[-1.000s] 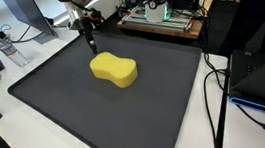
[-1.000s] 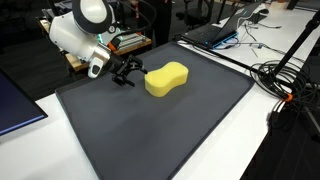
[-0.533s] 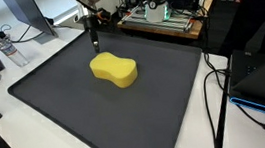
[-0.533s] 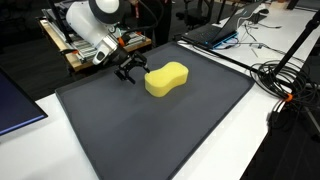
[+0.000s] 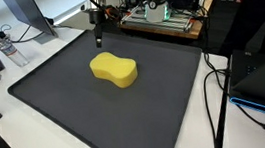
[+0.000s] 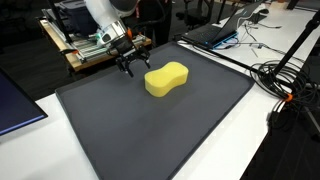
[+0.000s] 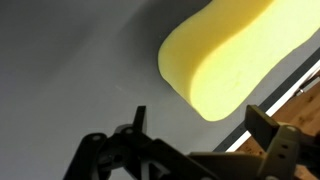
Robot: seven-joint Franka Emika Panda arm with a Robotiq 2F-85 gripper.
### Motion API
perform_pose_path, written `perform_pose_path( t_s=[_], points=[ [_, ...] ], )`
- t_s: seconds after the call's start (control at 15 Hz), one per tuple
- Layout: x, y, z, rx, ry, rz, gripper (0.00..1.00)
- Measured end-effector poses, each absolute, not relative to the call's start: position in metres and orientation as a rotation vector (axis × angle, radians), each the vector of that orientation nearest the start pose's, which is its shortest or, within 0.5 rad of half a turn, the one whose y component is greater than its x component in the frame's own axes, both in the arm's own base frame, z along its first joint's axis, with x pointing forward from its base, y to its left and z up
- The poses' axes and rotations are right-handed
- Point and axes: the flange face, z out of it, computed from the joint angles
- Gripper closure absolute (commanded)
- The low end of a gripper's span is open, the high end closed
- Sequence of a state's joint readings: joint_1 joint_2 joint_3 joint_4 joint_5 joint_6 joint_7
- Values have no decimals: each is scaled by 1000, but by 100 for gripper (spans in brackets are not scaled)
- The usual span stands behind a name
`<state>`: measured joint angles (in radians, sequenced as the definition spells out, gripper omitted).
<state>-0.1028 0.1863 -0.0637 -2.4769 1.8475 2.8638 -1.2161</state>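
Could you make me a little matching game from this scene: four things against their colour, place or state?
1 sponge
2 gripper
3 mat
4 water bottle

A open, holding nothing
B off the mat, to its side
C yellow
D dark grey, under the sponge

Pairs: 1-C, 2-A, 3-D, 4-B

The sponge [image 5: 114, 70] looks like soft yellow foam, matt and finely porous (smoother in the wrist view). The mat [image 5: 97, 118] is dark grey, matt, faintly grainy. The gripper [image 6: 132, 66] looks hard, black, slightly glossy. The table [image 5: 19, 137], lower left, is smooth white.
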Motion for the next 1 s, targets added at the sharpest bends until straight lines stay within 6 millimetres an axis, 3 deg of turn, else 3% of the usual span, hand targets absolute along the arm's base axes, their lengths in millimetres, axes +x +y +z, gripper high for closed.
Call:
perform_pose_path(
  t_s=[0.6, 1.0],
  points=[
    [407, -45, 232, -2749, 890, -644, 0],
    [400, -22, 226, -2857, 754, -596, 0]
  ],
)
